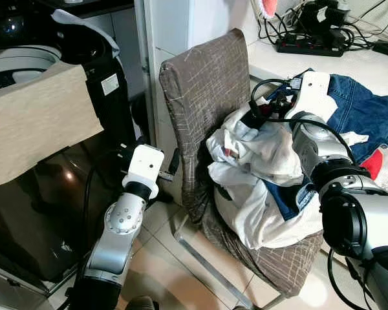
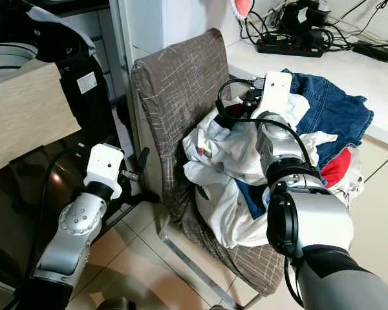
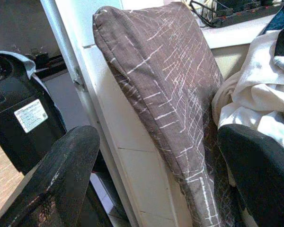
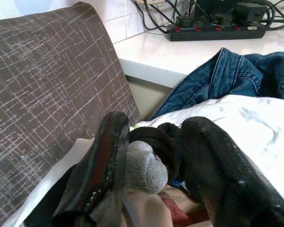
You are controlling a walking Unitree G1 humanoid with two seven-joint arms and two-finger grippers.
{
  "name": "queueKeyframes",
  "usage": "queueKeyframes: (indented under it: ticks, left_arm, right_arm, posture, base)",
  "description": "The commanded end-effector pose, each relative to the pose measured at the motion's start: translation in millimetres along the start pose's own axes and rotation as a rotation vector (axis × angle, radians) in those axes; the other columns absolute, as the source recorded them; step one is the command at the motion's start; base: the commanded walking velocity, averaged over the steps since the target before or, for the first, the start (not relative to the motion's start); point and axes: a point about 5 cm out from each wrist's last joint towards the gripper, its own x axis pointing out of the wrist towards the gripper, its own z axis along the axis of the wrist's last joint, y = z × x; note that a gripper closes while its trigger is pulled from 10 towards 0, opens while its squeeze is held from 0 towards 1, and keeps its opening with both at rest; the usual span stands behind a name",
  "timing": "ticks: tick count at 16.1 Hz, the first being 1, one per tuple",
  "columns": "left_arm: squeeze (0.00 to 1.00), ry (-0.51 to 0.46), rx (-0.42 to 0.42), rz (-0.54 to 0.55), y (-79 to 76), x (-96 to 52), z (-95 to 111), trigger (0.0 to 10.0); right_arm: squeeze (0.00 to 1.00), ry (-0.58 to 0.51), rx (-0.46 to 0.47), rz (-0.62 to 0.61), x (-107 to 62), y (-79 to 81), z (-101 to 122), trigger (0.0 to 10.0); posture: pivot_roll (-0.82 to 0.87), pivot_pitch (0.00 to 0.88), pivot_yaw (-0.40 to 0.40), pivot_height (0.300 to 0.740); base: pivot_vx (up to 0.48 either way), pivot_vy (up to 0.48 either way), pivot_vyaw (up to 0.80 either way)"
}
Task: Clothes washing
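A heap of clothes (image 1: 258, 174) is piled on the seat of a brown chair (image 1: 207, 84), with blue jeans (image 1: 362, 106) spread on the white counter (image 1: 368, 64) just behind. The washing machine (image 1: 26, 64) stands at the robot's left. The right gripper (image 4: 151, 165) is pressed into the heap's top, its 2 fingers clamped on a grey-and-black sock (image 4: 144, 165). The left gripper (image 3: 156, 175) is held spread apart beside the chair back, touching nothing.
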Motion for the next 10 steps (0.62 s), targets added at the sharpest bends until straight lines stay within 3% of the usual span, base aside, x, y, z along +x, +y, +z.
queueKeyframes:
  ticks: [1,3,4,10]
  left_arm:
    - [0.0,-0.009,-0.006,-0.019,-3.1,2.6,3.7,10.0]
    - [0.0,-0.009,-0.007,-0.019,-3.9,2.9,4.1,10.0]
    - [0.0,-0.009,-0.008,-0.019,-4.1,2.6,3.9,10.0]
    - [0.0,-0.006,-0.006,-0.009,-2.6,1.2,3.1,10.0]
  right_arm:
    - [1.0,0.003,0.022,-0.009,1.2,-2.8,5.4,10.0]
    - [1.0,0.04,0.176,-0.027,1.4,-5.5,2.9,10.0]
    - [1.0,0.048,0.191,-0.032,1.3,-6.6,1.7,10.0]
    - [1.0,0.043,0.139,-0.035,1.3,-6.1,2.2,10.0]
  posture:
    - [0.1,0.009,-0.038,0.732]
    - [0.1,0.015,-0.04,0.732]
    - [0.1,0.017,-0.042,0.732]
    - [0.11,0.016,-0.046,0.732]
  base:
    - [0.0,0.0,0.0]
    - [0.0,0.0,0.0]
    - [0.0,0.0,0.0]
    - [0.0,0.0,0.0]
